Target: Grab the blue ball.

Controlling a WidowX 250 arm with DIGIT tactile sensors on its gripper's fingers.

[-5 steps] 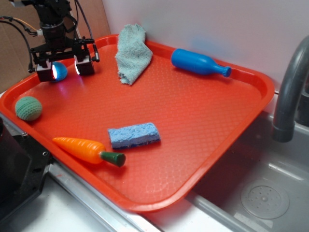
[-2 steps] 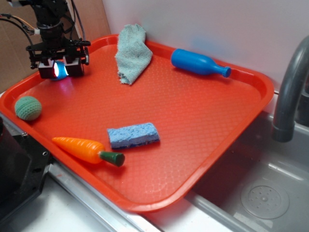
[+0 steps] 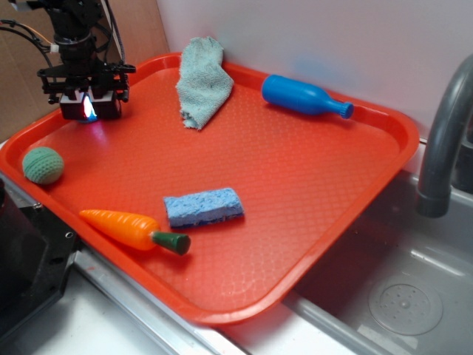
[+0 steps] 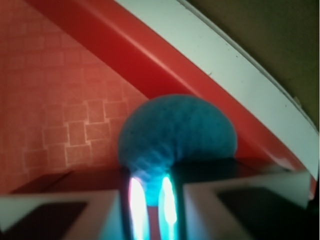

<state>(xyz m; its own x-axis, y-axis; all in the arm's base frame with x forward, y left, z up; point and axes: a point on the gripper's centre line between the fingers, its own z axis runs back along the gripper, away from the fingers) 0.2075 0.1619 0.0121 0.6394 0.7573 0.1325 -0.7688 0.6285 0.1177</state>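
In the exterior view the black claw (image 3: 89,106) hangs straight down over the far left corner of the orange-red plastic tray (image 3: 310,244), its two blocky pads drawn close together with only a thin sliver of the small medium-blue knitted ball (image 3: 88,107) showing between them, lit by a pale glow. The ball sits directly under and inside the claw, not off to either side, so the coming move looks to turn on lifting rather than reaching. The similar green knitted ball (image 3: 43,164) lies well apart, nearer the camera along the tray's left rim, and the glossy blue plastic bottle (image 3: 305,96) lies well away to the other side. In the wrist view the blue ball (image 4: 176,135) bulges just ahead of the pads, pinched at its lower part between the two fingertips (image 4: 100,210), beside the tray's raised rim. I judge the claw closed on the ball, which still appears to rest on the tray floor.
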